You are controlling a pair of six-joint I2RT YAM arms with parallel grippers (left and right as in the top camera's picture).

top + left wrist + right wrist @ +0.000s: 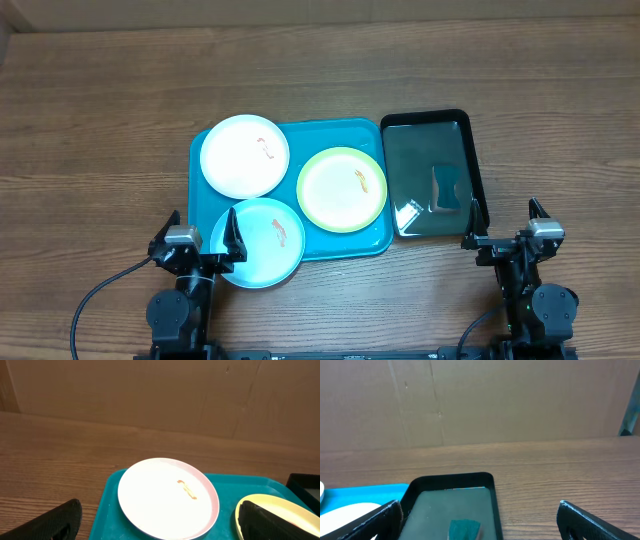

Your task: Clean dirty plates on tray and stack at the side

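The teal tray [330, 132] holds three dirty plates, each with an orange smear. A white plate [245, 155] is at the back left and a lime green plate [342, 188] at the right. A light blue plate [258, 242] at the front left overhangs the tray's front rim. My left gripper [200, 235] stands open at the tray's front left corner, one finger by the blue plate's edge. Its wrist view shows the white plate [167, 497] ahead between the wide jaws [159, 512]. My right gripper [505, 228] is open and holds nothing, right of the tray.
A black basin [425, 117] with water stands right of the tray, a dark green sponge [445, 188] in it. The right wrist view shows the basin [452, 479] and sponge [465, 529] just ahead. Bare wooden tabletop surrounds everything; a cardboard wall rises behind.
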